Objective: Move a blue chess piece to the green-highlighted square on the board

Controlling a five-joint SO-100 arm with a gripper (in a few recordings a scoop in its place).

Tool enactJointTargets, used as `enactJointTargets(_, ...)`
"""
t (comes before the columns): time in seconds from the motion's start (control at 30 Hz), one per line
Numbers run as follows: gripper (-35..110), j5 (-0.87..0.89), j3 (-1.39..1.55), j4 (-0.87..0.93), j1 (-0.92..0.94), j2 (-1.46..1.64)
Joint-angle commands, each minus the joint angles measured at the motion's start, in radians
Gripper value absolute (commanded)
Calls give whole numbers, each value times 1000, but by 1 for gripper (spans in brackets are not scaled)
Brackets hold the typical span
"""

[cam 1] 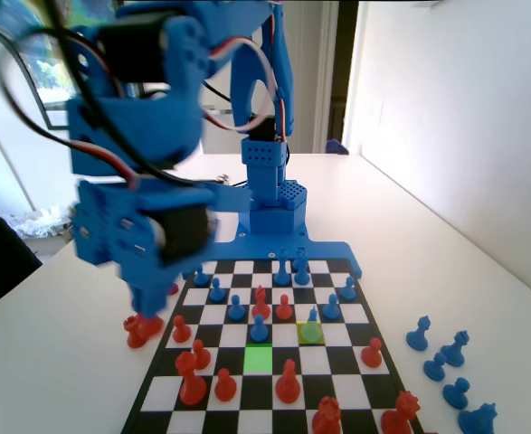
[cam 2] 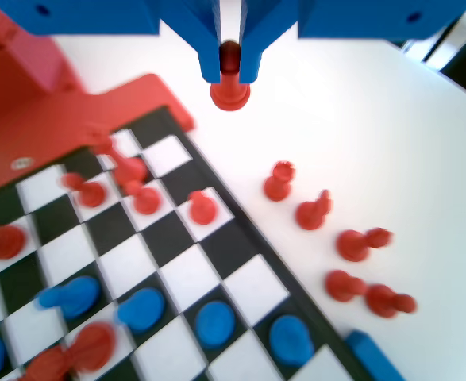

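Green-highlighted square (cam 1: 258,359): I see it bare, near rows of the board (cam 1: 355,398).
Blue chess piece (cam 1: 313,316): on the yellow-green square (cam 1: 311,332), one row beyond.
Pincer (cam 2: 230,70): clamped on a red pawn (cam 2: 230,86), above the desk (cam 2: 352,135) off the board.

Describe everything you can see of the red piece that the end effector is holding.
The red piece is small and looks like smooth plastic, with a rounded head, a slim neck and a wider round base. It stands upright, its head clamped between the two blue jaws of the end effector, and its base sticks out below them. In the wrist view it is over the white table, off the board and beyond its corner. Its base does not touch the table.
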Motion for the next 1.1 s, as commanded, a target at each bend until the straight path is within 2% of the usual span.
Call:
enactJointTargets(0.0, 1, -44, -8, -11, 75, 29)
enactJointTargets(0.17, 1, -91, -110, -23, 144, -160)
enactJointTargets(0.43, 1, -91, -316, -2, 140, -377)
enactJointTargets(1.07, 2, -156, -207, -120, 163, -407)
